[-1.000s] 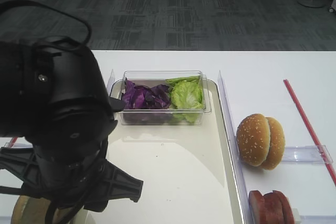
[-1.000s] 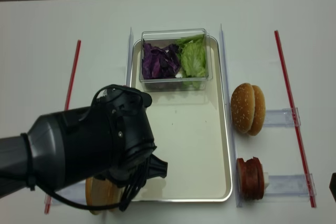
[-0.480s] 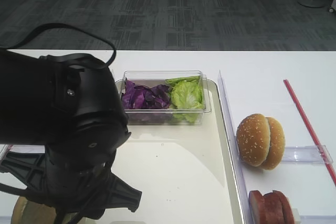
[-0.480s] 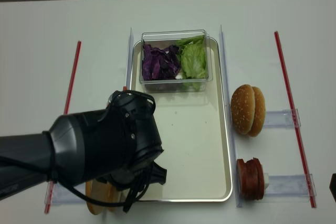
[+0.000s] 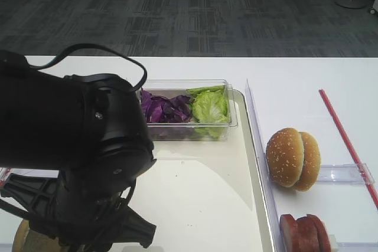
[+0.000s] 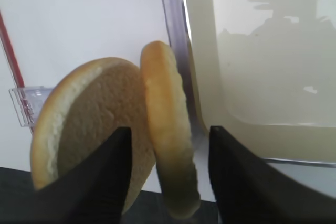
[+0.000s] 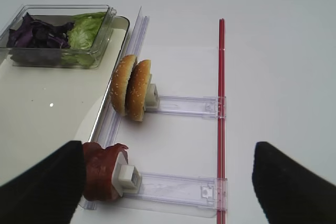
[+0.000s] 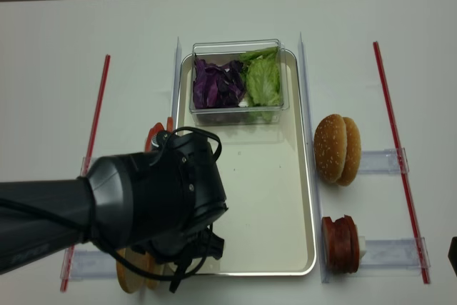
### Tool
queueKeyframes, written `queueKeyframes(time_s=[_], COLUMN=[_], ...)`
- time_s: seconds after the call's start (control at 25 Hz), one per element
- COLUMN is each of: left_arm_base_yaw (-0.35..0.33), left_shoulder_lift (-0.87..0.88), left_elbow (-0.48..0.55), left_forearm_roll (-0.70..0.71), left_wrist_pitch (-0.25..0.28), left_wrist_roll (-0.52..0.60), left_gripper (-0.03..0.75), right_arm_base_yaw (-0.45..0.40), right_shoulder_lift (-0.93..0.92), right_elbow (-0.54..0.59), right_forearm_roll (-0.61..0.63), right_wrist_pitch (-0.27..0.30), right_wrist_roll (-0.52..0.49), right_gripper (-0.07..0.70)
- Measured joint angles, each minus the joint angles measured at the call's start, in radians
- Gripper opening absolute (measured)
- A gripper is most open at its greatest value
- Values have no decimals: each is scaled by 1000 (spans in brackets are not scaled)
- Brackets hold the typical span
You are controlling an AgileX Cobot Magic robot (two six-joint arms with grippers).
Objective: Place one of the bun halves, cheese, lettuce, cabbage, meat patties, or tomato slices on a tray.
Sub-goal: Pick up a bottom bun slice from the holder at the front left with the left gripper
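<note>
Table [image 8: 57, 33] of plain white carries the whole spread, and on it lies the large cream-white glossy rectangular tray [image 8: 264, 198] with a raised rim, its open floor bare of any burger part. A bulky black left arm [image 8: 150, 205] hangs over the tray's near left corner, hiding much of it from above. At the tray's far end sits a small clear plastic box [image 8: 239, 80] with dark purple cabbage [image 8: 218, 83] beside bright green frilly lettuce [image 8: 263, 80]. Right of the tray, golden sesame-seeded buns [image 8: 337, 148] and thick reddish-brown meat patties [image 8: 341, 242] stand on edge in clear racks.

The two pale bun halves [image 6: 131, 135] stand upright just outside the tray's left rim. The left pincer [image 6: 168, 174] is half spread, its dark fingers [image 6: 236, 177] straddling the nearer, tan-crusted half, with no pinch visible yet. The right pincer [image 7: 168, 182] waits well apart, wide and empty.

Risk lies in the crowding: the inner finger slots between two leaning halves, so a skewed squeeze could topple the cream-faced one or drag both, and a lift may snag the tray's rim.
</note>
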State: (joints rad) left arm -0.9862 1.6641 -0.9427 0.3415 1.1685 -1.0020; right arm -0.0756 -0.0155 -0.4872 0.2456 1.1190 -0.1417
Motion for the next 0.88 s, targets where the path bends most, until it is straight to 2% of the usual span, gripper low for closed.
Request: queueKeyframes(time_s=[0.36, 0.88], left_arm_base_yaw=[0, 0], left_shoulder_lift=[0, 0], left_elbow=[0, -5], left_forearm_roll=[0, 0], left_wrist_pitch=[1, 2], left_wrist_roll=[0, 2], left_gripper=[245, 177], right_arm_base_yaw=[0, 0], right_shoulder_lift=[0, 0], right_elbow=[0, 0], right_forearm_roll=[0, -5], right_wrist_pitch=[0, 0], right_wrist_roll=[0, 5], right_gripper=[657, 657])
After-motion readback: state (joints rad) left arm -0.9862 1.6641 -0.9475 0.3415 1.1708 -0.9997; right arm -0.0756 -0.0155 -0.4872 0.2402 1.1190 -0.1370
